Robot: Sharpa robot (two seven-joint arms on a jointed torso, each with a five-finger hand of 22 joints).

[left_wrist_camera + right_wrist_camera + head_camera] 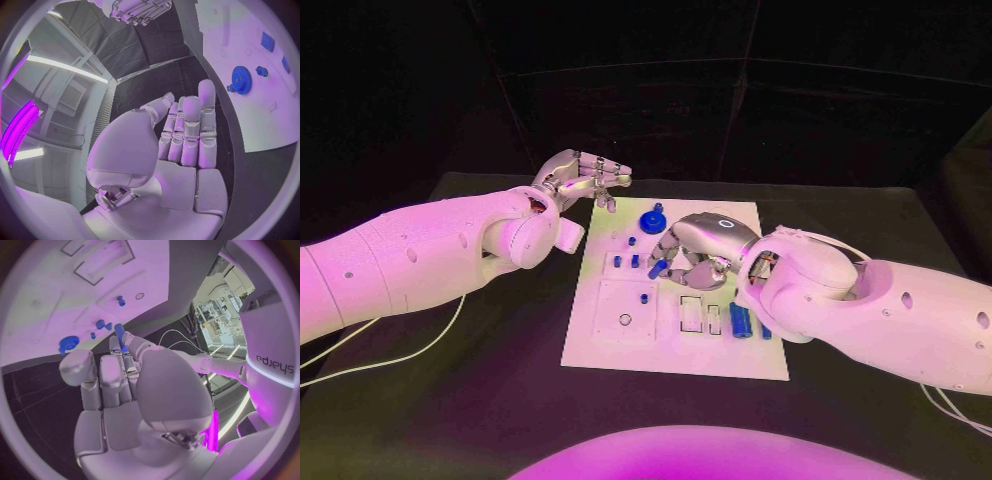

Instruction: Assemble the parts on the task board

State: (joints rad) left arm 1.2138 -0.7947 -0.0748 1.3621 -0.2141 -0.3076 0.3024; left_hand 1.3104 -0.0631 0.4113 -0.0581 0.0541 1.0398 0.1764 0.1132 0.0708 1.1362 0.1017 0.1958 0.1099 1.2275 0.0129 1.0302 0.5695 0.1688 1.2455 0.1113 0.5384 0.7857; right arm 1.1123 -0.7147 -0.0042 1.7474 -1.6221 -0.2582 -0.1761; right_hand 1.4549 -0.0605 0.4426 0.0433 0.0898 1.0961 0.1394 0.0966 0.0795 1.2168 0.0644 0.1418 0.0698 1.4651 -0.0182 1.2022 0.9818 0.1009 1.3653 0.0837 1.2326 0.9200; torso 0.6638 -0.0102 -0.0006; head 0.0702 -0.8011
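The white task board (678,345) lies in the middle of the black table. A blue gear (652,218) stands near its far edge, with small blue pieces (626,260) and a short blue peg (645,297) nearer. My right hand (697,250) hovers over the board's middle and pinches a slim blue peg (119,336) between its fingertips; the peg's tip (656,268) points down at the board. My left hand (584,178) is raised beside the board's far left corner, fingers (187,130) straight and side by side, holding nothing. The gear (241,80) lies beyond them.
A blue cylinder (741,322) lies on the board against my right forearm, next to two narrow slots (692,312). A square plate with a hole (626,318) sits on the board's near left. White cables (387,360) trail across the table by both arms.
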